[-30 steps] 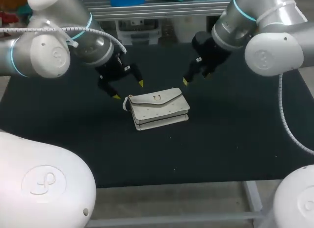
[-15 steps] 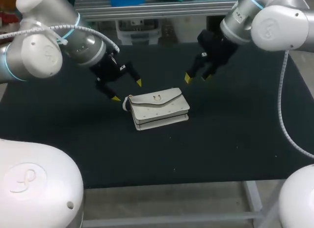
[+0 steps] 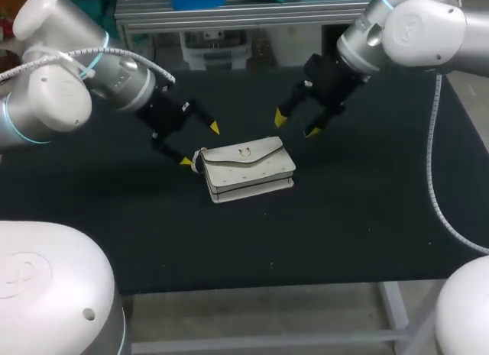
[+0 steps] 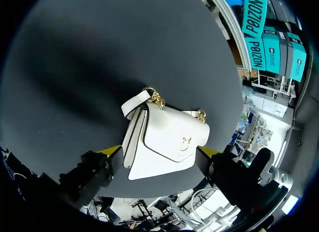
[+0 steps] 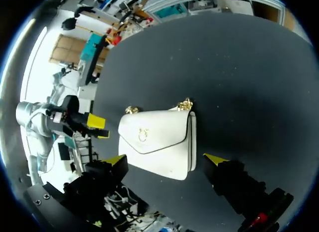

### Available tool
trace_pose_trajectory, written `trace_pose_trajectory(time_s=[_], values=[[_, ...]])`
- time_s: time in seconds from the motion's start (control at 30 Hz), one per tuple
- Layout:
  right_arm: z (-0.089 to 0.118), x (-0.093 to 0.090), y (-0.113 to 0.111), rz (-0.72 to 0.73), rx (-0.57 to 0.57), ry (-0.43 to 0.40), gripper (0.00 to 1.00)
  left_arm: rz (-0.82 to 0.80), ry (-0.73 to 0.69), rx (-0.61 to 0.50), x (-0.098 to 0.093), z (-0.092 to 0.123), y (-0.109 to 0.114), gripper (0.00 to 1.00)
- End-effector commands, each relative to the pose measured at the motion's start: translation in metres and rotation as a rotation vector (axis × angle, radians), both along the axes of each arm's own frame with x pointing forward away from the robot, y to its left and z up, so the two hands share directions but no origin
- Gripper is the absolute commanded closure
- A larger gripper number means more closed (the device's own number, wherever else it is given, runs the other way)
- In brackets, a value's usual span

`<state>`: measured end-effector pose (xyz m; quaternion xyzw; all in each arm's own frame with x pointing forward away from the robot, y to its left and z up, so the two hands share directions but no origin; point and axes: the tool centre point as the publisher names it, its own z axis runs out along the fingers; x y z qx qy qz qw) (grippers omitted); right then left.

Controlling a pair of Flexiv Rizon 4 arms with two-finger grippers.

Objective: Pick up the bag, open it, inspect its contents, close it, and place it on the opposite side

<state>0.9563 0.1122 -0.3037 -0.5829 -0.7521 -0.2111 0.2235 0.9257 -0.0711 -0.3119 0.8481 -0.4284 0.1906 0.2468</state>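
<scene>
Yellow-tipped fingers of left gripper stand apart, one tip just beside the strap end of the white bag, prob. lining up a grasp; right gripper, also spread, hangs near its far edge (not touching). Bag lies shut, flap up, mid table. Vs 0.5 s ago: left crept closer, right swung round toward it; bag unmoved

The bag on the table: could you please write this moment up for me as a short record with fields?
bag: white flap bag, lying flat on the black table
flap: shut, gold clasp on top
left claw: open, at the bag's strap end
right claw: open, beyond the bag's far edge, apart from it
grasp: neither claw is shut on the bag
</scene>
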Motion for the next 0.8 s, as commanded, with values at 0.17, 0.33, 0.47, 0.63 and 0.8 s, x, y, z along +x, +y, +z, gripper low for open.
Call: trace_pose_trajectory(time_s=[0.17,0.33,0.47,0.63,0.8], values=[[-0.027,0.013,0.000,-0.004,0.078,0.198,0.00,-0.021,-0.030,-0.103,0.005,-0.020,0.001,0.00],[-0.035,0.015,0.012,-0.014,0.116,0.276,0.00,-0.011,-0.047,-0.127,0.007,-0.024,-0.002,0.00],[-0.039,0.018,0.019,-0.022,0.118,0.325,0.00,-0.001,-0.058,-0.142,0.009,-0.025,-0.003,0.06],[-0.049,0.018,0.023,-0.042,0.128,0.368,0.00,0.007,-0.071,-0.147,0.011,-0.031,-0.006,0.12],[-0.062,0.022,0.025,-0.062,0.137,0.407,0.00,0.008,-0.071,-0.152,0.013,-0.037,-0.008,0.16]])
